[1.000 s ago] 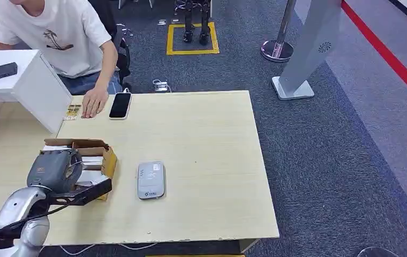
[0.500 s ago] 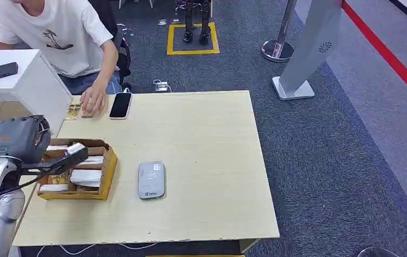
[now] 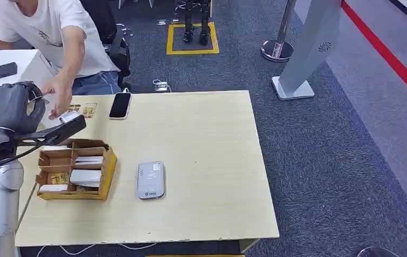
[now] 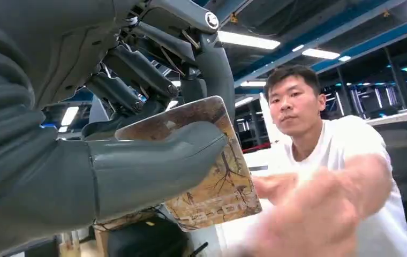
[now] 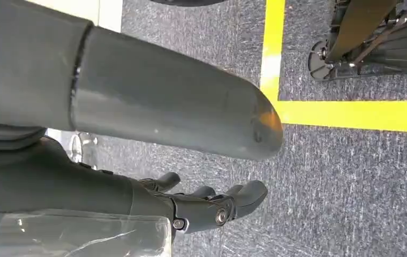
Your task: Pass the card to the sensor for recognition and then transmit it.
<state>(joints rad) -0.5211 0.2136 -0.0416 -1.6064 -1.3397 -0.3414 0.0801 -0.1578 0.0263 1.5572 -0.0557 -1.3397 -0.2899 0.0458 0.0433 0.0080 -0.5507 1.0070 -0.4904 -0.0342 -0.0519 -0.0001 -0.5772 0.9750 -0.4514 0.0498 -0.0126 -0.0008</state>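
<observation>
A pale wooden table [image 3: 206,134] is seen from the head view on grey carpet [image 3: 324,160]. A person [image 3: 57,32] in a white T-shirt is seated at its far left corner, one hand [image 3: 59,99] stretched toward the robot's left hand [image 3: 35,120].

The left hand is raised above the table's left edge, beyond the cardboard box [image 3: 75,168] of sorted cards. The card [image 4: 206,166] is gripped in it: in the left wrist view the thick grey thumb [image 4: 153,166] is pressed across one face and the darker fingers [image 4: 132,80] are laid behind the other. The card is held tilted and projects past the thumb tip toward the person's blurred, reaching hand; whether it is touched by that hand cannot be told. Its face is mottled brown and tan with a dark branching pattern, rounded corners and a line of unreadable lettering near one edge.

The grey sensor [image 3: 151,180] lies flat on the table, just right of the box and well apart from the card. A black phone [image 3: 120,105] lies near the far edge.

The right hand [image 5: 190,206] is seen over carpet, fingers loosely apart, nothing held.
</observation>
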